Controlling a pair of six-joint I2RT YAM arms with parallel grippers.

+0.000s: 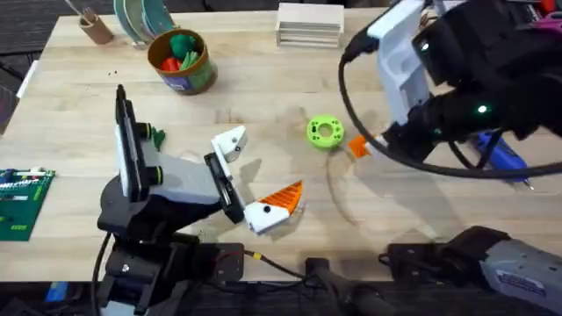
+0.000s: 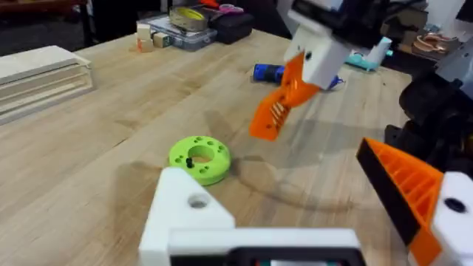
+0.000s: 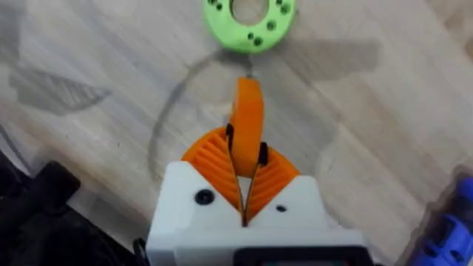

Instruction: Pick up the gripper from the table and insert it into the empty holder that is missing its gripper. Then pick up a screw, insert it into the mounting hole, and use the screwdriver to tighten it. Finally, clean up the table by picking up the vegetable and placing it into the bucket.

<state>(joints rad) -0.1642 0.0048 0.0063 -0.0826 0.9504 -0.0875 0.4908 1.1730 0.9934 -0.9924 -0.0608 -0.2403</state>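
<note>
From overhead, the right gripper (image 1: 358,146) is being held above the table (image 1: 263,96), its jaws clamped on the small orange gripper (image 1: 356,147), just beside the green ring (image 1: 324,132). The blue screwdriver (image 1: 500,156) is lying just beyond the right arm. The left gripper (image 1: 255,180) is being held with its jaws spread wide: one jaw is the bare white holder (image 1: 230,143), the other is carrying an orange ribbed pad (image 1: 283,197). The yellow-brown bucket (image 1: 183,60) is standing well away from both pairs of jaws, with green and red pieces inside. A small dark green vegetable (image 1: 157,135) is lying behind the left arm.

In the left wrist view, the holder (image 2: 185,210) and the orange pad (image 2: 403,181) are being kept far apart, with the green ring (image 2: 199,157) just ahead of the holder. The right gripper (image 2: 281,103) is being seen beyond, the orange gripper (image 2: 279,103) pinched and tilted downward. The screwdriver (image 2: 270,72) is lying behind it.

In the right wrist view, the orange gripper (image 3: 247,122) is being squeezed between the ribbed pads (image 3: 214,159), pointing toward the green ring (image 3: 250,22) just ahead of the jaws. The screwdriver (image 3: 447,233) is lying off to the side.
</note>
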